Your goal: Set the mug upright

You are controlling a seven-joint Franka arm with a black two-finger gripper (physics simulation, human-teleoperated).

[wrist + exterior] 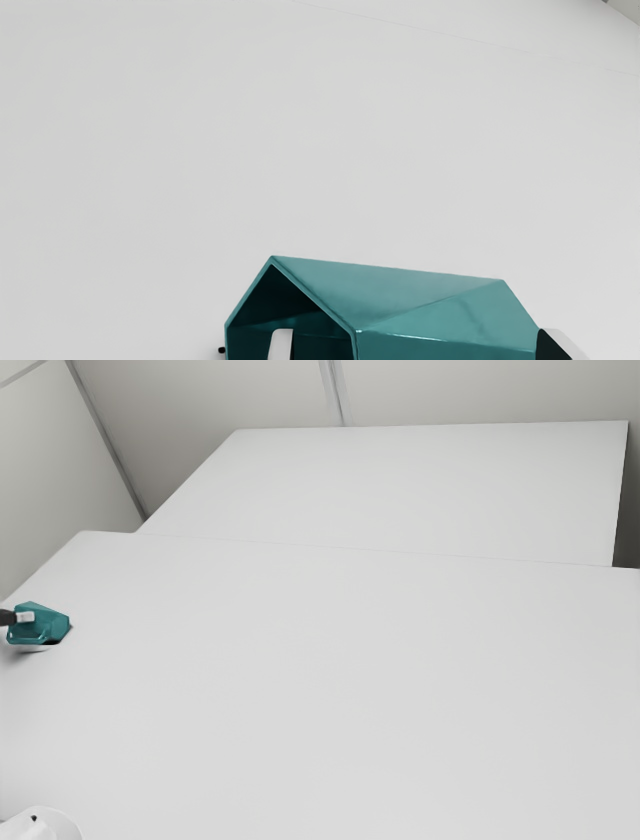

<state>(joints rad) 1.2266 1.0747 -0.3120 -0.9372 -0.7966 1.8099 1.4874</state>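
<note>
Spreading widely across the exterior view, a smooth, matte white table (330, 700) is meeting a second pale surface (400, 485) along a thin, straight seam. Beyond them, light grey walls (200, 410) are rising, with darker grey strips (105, 445) running along them. Near the exterior view's lower left corner, a rounded white object (45, 828) is showing a small black dot.

At the exterior view's left edge, the teal mug (50, 623) is lying tipped on its side beside the black gripper (27, 619). In the wrist view its flat, angular faces are meeting in crisp ridges, and its glossy skin is catching a thin bright line along one edge. Its many-sided mouth is opening onto a dark hollow.

The gripper is standing open, its pale-tipped fingers (281, 345) spaced well apart: one is reaching over the mouth, the other is sitting against the base end.
</note>
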